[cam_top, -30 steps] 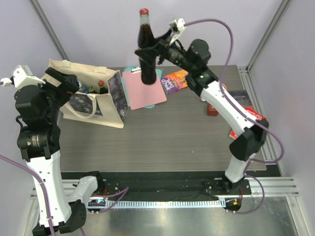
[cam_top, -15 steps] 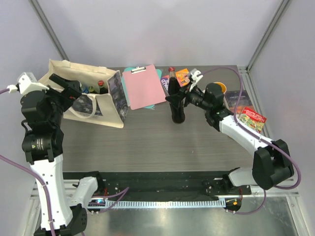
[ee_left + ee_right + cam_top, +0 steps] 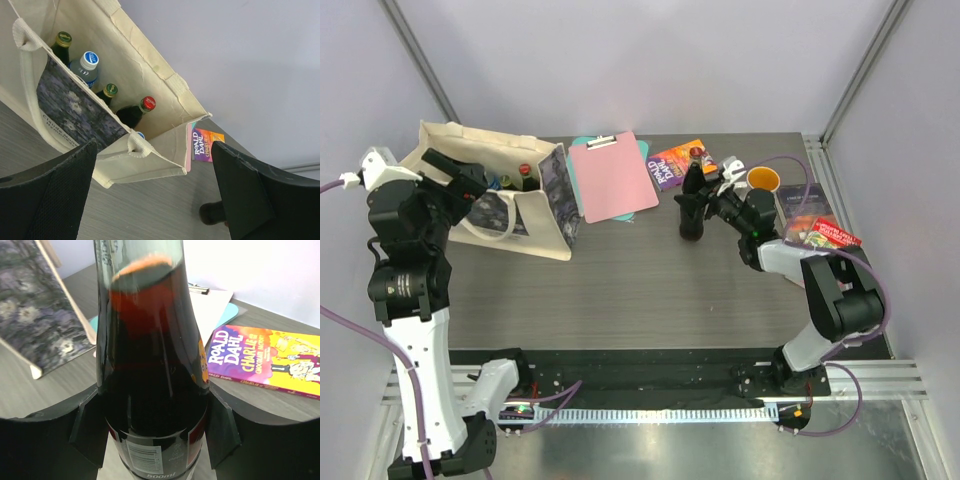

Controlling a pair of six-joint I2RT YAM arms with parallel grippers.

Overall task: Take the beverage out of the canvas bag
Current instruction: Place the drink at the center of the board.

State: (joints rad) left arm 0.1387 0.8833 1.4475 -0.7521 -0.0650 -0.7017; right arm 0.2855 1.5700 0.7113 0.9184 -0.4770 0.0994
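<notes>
Item: dark soda bottle [image 3: 692, 190], the beverage, upright just above the grey table [image 3: 620, 290] near the Roald Dahl paperback [image 3: 677, 163] and well apart from the canvas bag [image 3: 538, 225]. The right gripper [image 3: 698, 207] is clamped around its middle, presumably to steady it for set-down. The left gripper [image 3: 460, 178] is poised over the bag's open mouth. Left wrist view: fingers [image 3: 50, 200] spread wide, nothing between. Below them the bag stands open, holding a red-capped bottle [image 3: 145, 106], a blue-capped water bottle [image 3: 87, 62] and two green-capped ones (further stock, none gripped). Right wrist view: dark liquid reaches the bottle's shoulder. The pads [image 3: 220, 432] press both flanks just above the 500ml label, a mid-height hold probably chosen so the bottle stands vertical.
</notes>
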